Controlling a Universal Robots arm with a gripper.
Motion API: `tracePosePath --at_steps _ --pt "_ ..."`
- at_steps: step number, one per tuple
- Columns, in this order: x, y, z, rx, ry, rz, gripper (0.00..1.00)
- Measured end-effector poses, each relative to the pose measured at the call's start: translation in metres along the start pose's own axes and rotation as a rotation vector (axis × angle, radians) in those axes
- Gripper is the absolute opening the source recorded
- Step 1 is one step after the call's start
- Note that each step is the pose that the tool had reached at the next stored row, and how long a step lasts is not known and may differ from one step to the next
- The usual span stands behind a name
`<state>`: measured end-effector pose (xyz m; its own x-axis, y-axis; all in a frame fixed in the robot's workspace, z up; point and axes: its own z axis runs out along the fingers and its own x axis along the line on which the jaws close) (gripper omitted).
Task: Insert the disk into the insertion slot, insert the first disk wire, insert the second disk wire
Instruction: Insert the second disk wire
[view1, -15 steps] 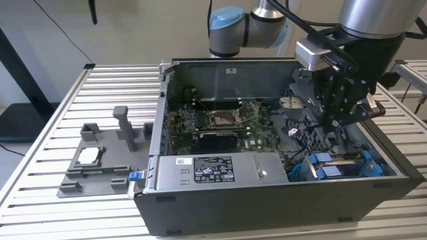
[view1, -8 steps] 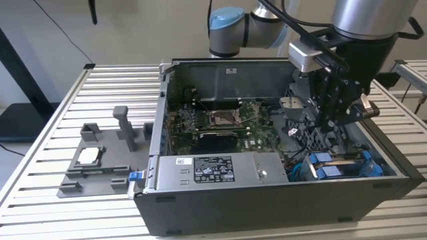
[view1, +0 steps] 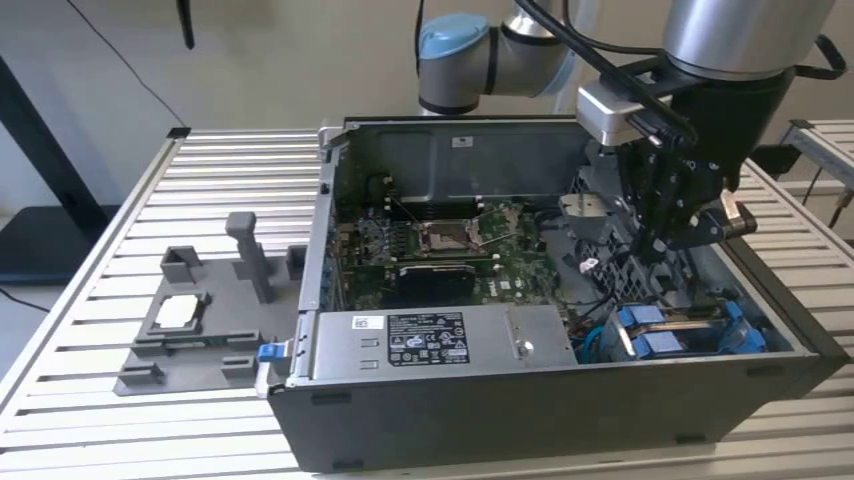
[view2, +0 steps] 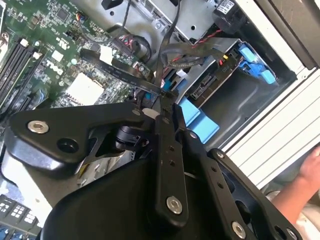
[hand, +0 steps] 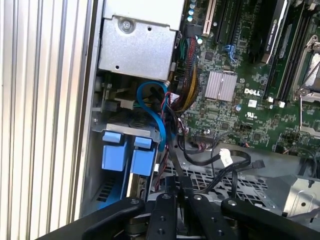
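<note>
The disk (view1: 683, 330) sits in the insertion slot (view1: 607, 345), a grey metal cage at the case's front corner on the exterior view's right. Its blue carrier tabs show in both wrist views (view2: 197, 120) (hand: 116, 150). My gripper (view1: 663, 238) hangs inside the case just behind the cage. Its black fingers (view2: 167, 130) are pressed together on a thin black disk wire (view2: 127, 72). In the first wrist view that wire (hand: 171, 150) rises from between the fingertips of the gripper (hand: 176, 189) towards the cable bundle beside the disk.
The green motherboard (view1: 441, 250) and a labelled power supply (view1: 427, 340) fill the rest of the open case. A blue cable (hand: 156, 107) loops by the cage. A grey fixture (view1: 200, 320) holding a small silver chip (view1: 180, 312) stands on the slatted table. A person's hand (view2: 300, 187) is outside the case.
</note>
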<state>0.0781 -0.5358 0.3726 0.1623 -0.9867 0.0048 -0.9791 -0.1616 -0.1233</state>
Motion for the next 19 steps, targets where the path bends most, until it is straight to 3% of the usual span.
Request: tracePosePath --at_steps 3,7,10,15,19 --pt "0.001 -0.0002 0.0004 -0.0032 -0.0005 0.0 0.15" --pt "0.0047 -0.0023 0.0016 -0.03 -0.0045 0.001 0.15" --pt "0.0116 -0.0037 0.005 -0.0455 -0.0072 0.002 0.15" --pt "0.0184 -0.0041 0.0119 -0.046 -0.012 0.004 0.15" --pt "0.0218 -0.0067 0.0161 -0.0456 -0.0209 0.007 0.15"
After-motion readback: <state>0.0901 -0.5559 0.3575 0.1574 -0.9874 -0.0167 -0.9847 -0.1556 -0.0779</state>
